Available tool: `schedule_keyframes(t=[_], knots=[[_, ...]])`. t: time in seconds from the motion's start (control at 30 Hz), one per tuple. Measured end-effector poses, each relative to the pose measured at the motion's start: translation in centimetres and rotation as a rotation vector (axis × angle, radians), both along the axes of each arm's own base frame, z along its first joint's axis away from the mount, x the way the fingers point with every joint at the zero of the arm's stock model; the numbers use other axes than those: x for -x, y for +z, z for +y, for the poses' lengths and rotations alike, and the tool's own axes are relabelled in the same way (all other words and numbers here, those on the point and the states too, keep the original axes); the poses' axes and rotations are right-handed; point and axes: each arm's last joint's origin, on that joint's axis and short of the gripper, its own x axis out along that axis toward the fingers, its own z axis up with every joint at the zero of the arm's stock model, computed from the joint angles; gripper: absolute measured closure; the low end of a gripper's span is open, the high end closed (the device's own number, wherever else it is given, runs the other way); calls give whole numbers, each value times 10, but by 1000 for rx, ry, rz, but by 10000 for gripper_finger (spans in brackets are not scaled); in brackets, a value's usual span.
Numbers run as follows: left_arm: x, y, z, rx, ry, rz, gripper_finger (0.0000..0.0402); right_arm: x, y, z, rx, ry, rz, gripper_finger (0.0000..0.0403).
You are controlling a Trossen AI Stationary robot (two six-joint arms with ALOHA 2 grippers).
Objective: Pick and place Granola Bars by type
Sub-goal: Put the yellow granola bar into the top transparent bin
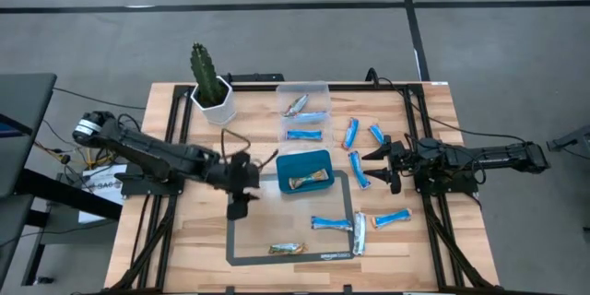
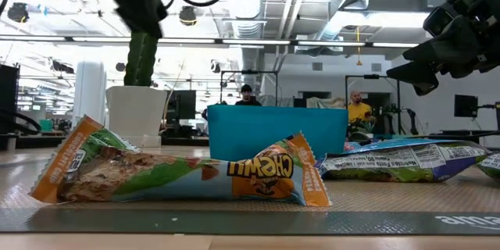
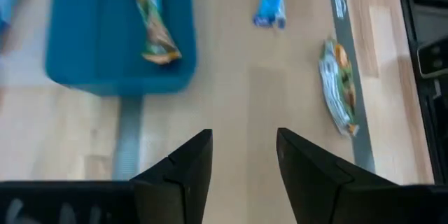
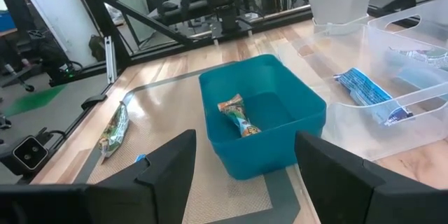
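The left gripper [image 1: 238, 210] hangs over the mat just left of the teal tray [image 1: 288, 162], its two fingers [image 3: 183, 170] spread with nothing between them; the right gripper [image 1: 380, 168] hangs at the right side of the table near the loose blue bars, its fingers [image 4: 170, 166] also spread and empty. Counted from above, the Granola Bars [image 1: 331, 223] number eleven. One tan bar [image 1: 308, 181] lies inside the teal tray. The clear bin [image 1: 313, 87] behind it holds three: one silvery multicoloured bar [image 1: 295, 104] and two blue ones [image 1: 310, 118]. Five blue bars lie loose on the right half of the table, three far [image 1: 351, 133] and two near. One pale multicoloured bar [image 1: 359, 234] rests on the right edge of the grey-bordered mat, and one orange-green bar [image 1: 286, 249] lies on its near edge. A potted cactus [image 1: 208, 81] stands at the far left corner. The low view alone shows the orange-green wrapper's "Chewy" lettering [image 2: 264, 168] upside down, a green-and-white wrapper [image 2: 398, 161] to its right, and two people [image 2: 358, 111] in the room beyond; it hides everything inside the tray. The right wrist view looks into the tray [image 4: 301, 105] at its single bar [image 4: 238, 116] and shows a blue bar [image 4: 364, 91] through the bin wall. The left wrist view shows the tray's bar [image 3: 150, 14], one blue bar [image 3: 271, 0] and the orange-green one [image 3: 337, 87] on the mat's edge.
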Motion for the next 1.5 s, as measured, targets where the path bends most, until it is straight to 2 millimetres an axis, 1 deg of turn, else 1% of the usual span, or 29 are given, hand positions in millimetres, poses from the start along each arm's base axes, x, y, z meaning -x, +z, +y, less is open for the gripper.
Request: schedule_keyframes(t=[0.17, 0.3, 0.43, 0.53, 0.6, 0.67, 0.83, 0.9, 1.03, 1.2, 1.33, 1.5], knots=[[-2, -14, -26, 12, -30, 55, 249, 0, 0, 0, 0, 0, 0, 168], [-7, -27, -41, 23, -48, 82, 249, 0, 0, 0, 0, 0, 0, 168], [-11, -31, -47, 40, -46, 73, 249, 0, 0, 0, 0, 0, 0, 168], [-15, -29, -49, 40, -37, 70, 249, 0, 0, 0, 0, 0, 0, 168], [-25, -26, -53, 31, -33, 66, 249, 0, 0, 0, 0, 0, 0, 168], [-32, -26, -56, -13, -49, 107, 249, 0, 0, 0, 0, 0, -5, 168], [-64, -31, -72, -84, -105, 193, 249, 0, 0, 0, 0, 0, 1, 168], [-80, -32, -79, -87, -109, 204, 249, 0, 0, 0, 0, 0, 1, 168], [-109, -34, -94, -61, -130, 232, 249, 0, 0, 0, 0, 0, -2, 168], [-138, -38, -114, 25, -174, 270, 249, 0, 1, 0, 0, 0, -6, 168], [-148, -48, -126, 70, -193, 315, 249, 0, 0, 0, 0, 0, -6, 168], [-144, -61, -134, 73, -174, 362, 249, 0, 0, 0, 0, 0, -6, 168]])
